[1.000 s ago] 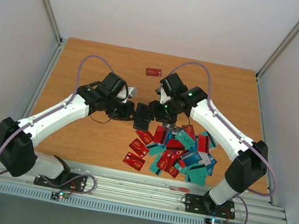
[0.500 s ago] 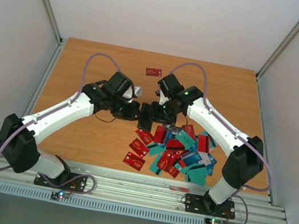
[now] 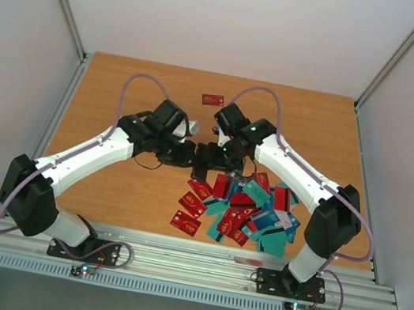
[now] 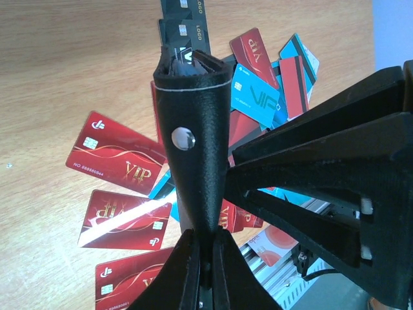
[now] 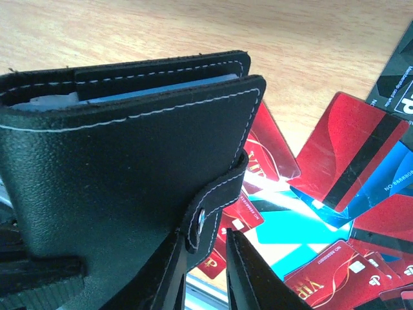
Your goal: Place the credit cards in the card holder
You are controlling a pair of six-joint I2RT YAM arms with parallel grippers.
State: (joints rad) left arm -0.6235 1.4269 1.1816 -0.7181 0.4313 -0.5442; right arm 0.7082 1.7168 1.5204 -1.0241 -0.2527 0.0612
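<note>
The card holder, a black stitched case, hangs above the table between both grippers. My left gripper is shut on its lower edge, so the holder stands edge-on with clear sleeves showing in its open top. My right gripper is open but narrow. The holder's snap strap lies between its fingers, against the left finger, with a gap to the right finger. The credit cards, red and teal, lie in a loose pile below the holder. One red card lies alone at the back.
The right gripper's black fingers fill the right of the left wrist view. The metal rail with both arm bases runs along the near table edge. White walls enclose the wooden table on three sides.
The right gripper's jaws have narrowed around the holder's strap. The left arm has shifted slightly right with the holder, and the two grippers now sit closer together.
</note>
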